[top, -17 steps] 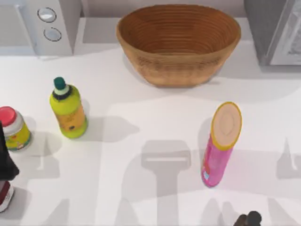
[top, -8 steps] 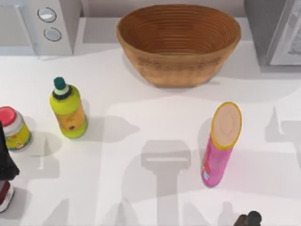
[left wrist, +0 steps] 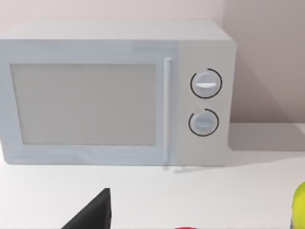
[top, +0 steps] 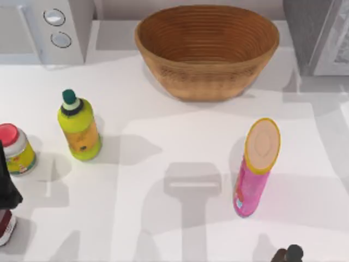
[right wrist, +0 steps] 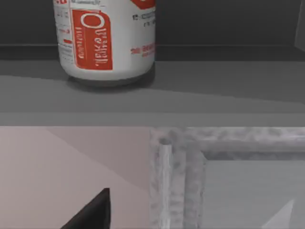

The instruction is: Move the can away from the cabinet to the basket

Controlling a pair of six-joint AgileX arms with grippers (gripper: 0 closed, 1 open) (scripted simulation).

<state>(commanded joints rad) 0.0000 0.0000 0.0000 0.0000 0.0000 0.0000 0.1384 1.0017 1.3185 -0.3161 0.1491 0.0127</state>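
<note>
Shadow at right shifted back and left; can (right wrist: 106,40) stands on cabinet (right wrist: 190,95) shelf (gripper opening: cannot tell).

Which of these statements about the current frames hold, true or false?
1. The can stands upright on a dark grey shelf. True.
2. The wicker basket holds the can. False: nothing lies inside it.
3. The pink tube lies flat on the table. False: it stands upright.
4. The green bottle stands between the red-lidded jar and the basket. True.
5. The microwave has two round dials. True.
</note>
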